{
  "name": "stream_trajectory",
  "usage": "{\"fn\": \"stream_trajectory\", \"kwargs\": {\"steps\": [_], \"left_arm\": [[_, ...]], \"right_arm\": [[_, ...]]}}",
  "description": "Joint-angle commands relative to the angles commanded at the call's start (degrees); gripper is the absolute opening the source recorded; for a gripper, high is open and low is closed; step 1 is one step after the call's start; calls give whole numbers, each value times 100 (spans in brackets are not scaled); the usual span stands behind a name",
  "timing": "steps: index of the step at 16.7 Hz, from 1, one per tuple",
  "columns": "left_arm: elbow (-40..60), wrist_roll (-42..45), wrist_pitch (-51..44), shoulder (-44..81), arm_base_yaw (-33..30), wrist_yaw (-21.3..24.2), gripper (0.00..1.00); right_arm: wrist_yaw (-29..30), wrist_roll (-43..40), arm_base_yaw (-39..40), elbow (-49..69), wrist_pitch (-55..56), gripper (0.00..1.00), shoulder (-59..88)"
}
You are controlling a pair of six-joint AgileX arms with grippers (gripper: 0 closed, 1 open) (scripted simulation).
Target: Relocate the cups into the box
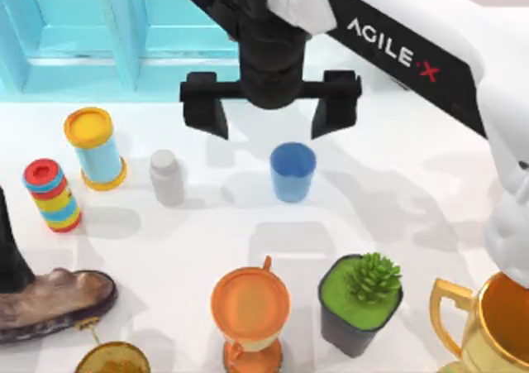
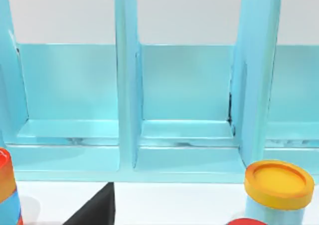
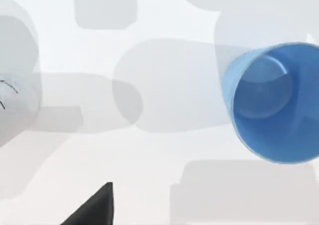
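Our right gripper (image 1: 271, 108) hung with jaws spread wide just behind the blue cup (image 1: 293, 171), which stood upright mid-table. We judged it light, stiff and slick, best pinched across its rim. The grey bottle (image 1: 167, 177) stood well aside, leaving a free path to the box (image 1: 107, 50).

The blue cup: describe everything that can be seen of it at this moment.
The blue cup is a small, plain, tapered tumbler with no handle, wider at the rim than at the base, smooth and plastic-looking. It stands upright on the white table, mouth up, and looks empty in the right wrist view. Nothing touches it: the right gripper hangs open above and just behind it, and the grey-white bottle stands apart to its left. It is not in the light blue box.
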Motion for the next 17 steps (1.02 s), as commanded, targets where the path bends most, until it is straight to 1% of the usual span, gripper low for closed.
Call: {"fn": "stream_trajectory", "kwargs": {"steps": [4, 7, 17], "left_arm": [[0, 0, 0, 0, 0, 0, 100], [0, 0, 0, 0, 0, 0, 100], [0, 0, 0, 0, 0, 0, 100]], "right_arm": [[-7, -2, 19, -26, -1, 100, -24], [10, 74, 69, -259, 179, 100, -76], [-15, -125, -134, -1559, 1818, 100, 246]]}}
